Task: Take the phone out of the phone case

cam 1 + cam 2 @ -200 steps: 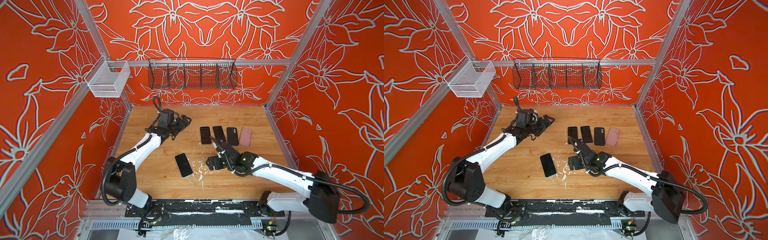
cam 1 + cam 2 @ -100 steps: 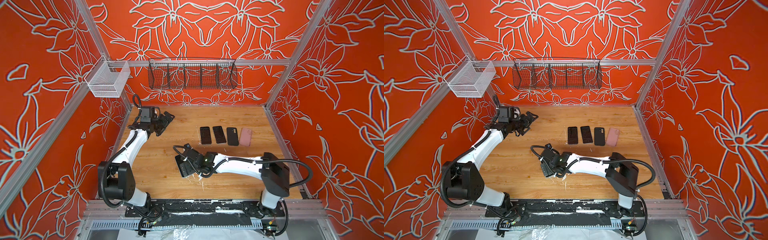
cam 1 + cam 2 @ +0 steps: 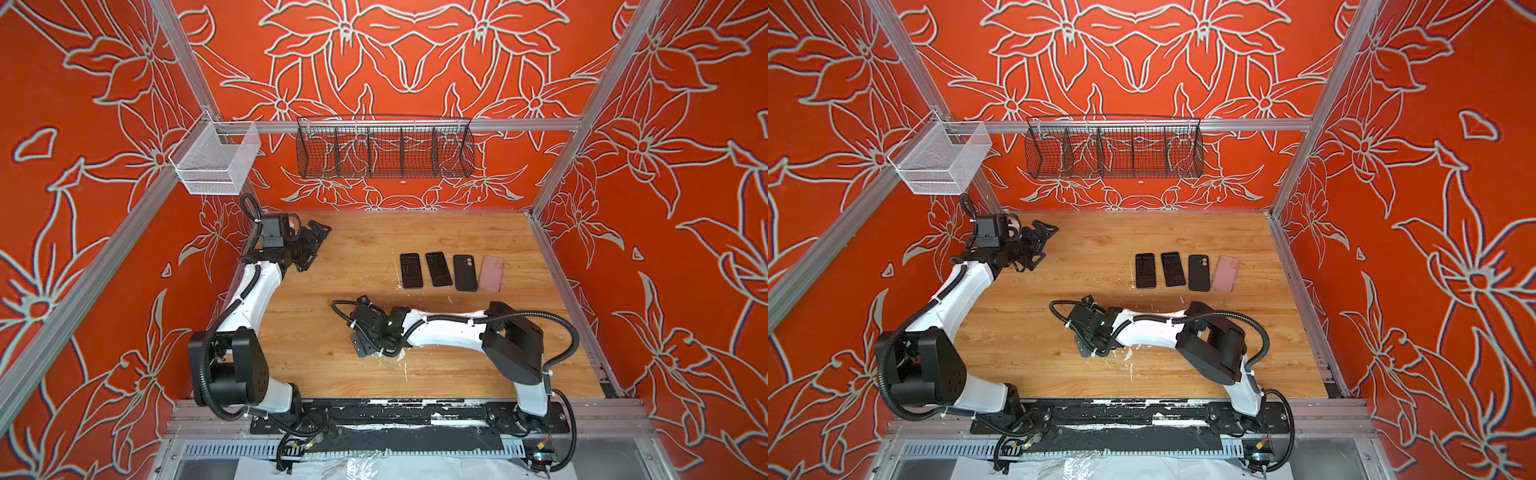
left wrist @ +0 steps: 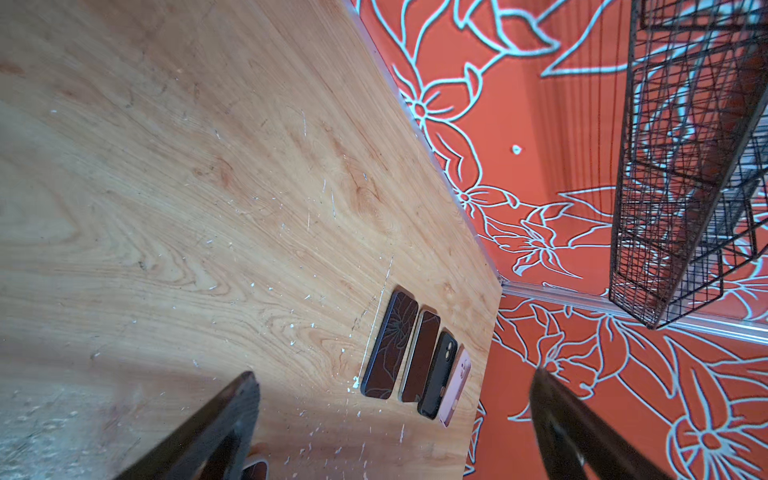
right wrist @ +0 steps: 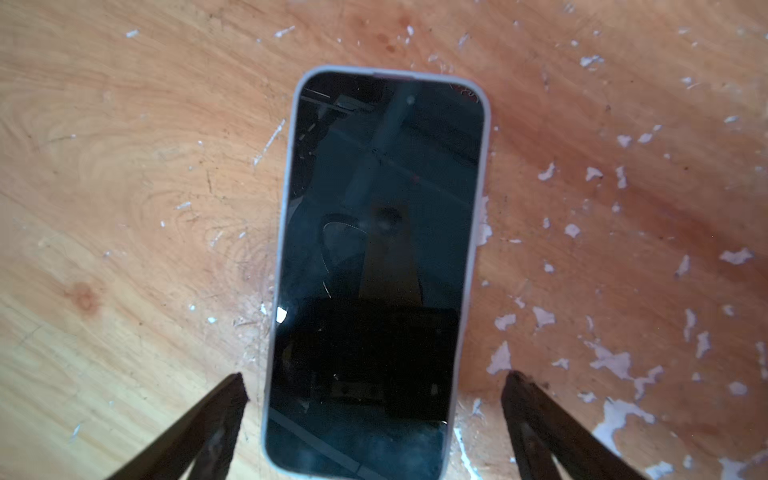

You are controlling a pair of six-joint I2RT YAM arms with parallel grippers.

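The phone point(image 5: 382, 249) lies screen-up in its pale case point(image 5: 471, 266) near the table's point(image 3: 457, 374) front. The right gripper point(image 5: 376, 380) hangs low over it, fingers spread wide either side of one end, likely to straddle it for a grasp (nothing held yet). Farther back on the left, the left gripper point(image 3: 313, 247) idles wide and empty, clear of the work. A row point(image 3: 465, 272) of four phones or cases lies opposite. A second ago the right gripper was by that row, and the left sat nearer the middle.
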